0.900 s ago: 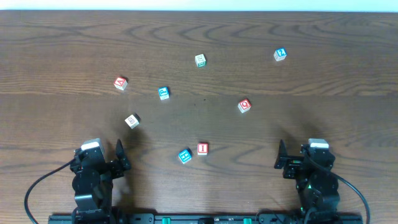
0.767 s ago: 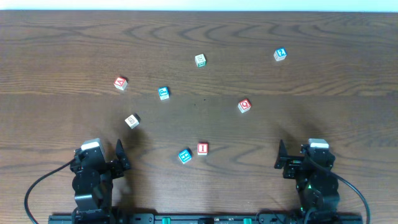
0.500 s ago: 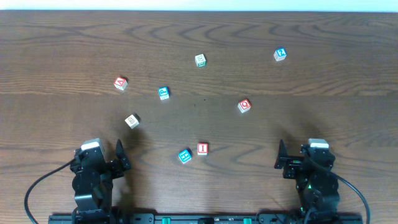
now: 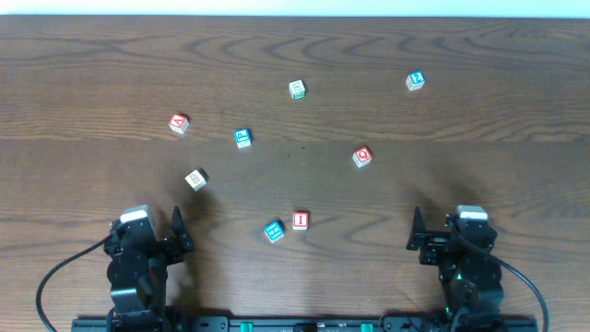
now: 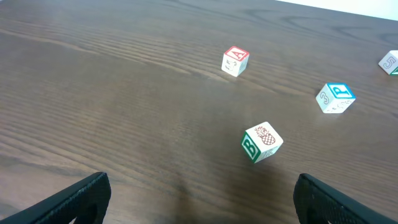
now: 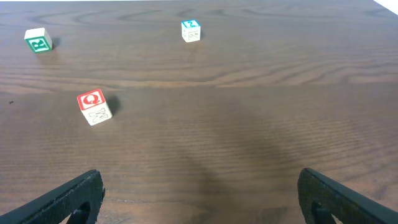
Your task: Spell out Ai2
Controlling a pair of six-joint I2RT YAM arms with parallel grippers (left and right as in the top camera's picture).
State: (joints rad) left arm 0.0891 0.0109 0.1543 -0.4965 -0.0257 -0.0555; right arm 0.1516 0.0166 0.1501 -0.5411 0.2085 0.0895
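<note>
Wood-grain table (image 4: 479,129), dark brown, with small lettered cubes scattered on it.

Both arms sit folded low at the near edge: left arm (image 4: 138,263) near-left of the I block (image 4: 300,220), right arm (image 4: 466,258) near-right of it. Wrists are level and point out across the table.

Left claw (image 5: 202,180): fingers spread wide, nothing between them. Right claw (image 6: 200,175): the same, spread and holding nothing. Both are well apart from every cube.

Task cubes:
- I block: red face with a white letter, lying flat. It sits about midway between the two claws and about level with their fingertips.
- A block (image 4: 179,123): red top and pale sides. Far-left of the I block, well out ahead of the left claw.
- 2 block (image 4: 415,81): blue top. Far-right of the I block, well ahead of the right claw, the farthest of the three.

Other cubes:
- blue cube (image 4: 274,231), just left of the I block, not quite touching it.
- Q block (image 4: 362,157), red, beyond the I block and to its right.
- P block (image 4: 241,138), blue, beyond and to its left.
- B block (image 4: 195,179), green letter with a pineapple face, tilted, to its left.
- green-lettered cube (image 4: 296,88), straight beyond.
</note>
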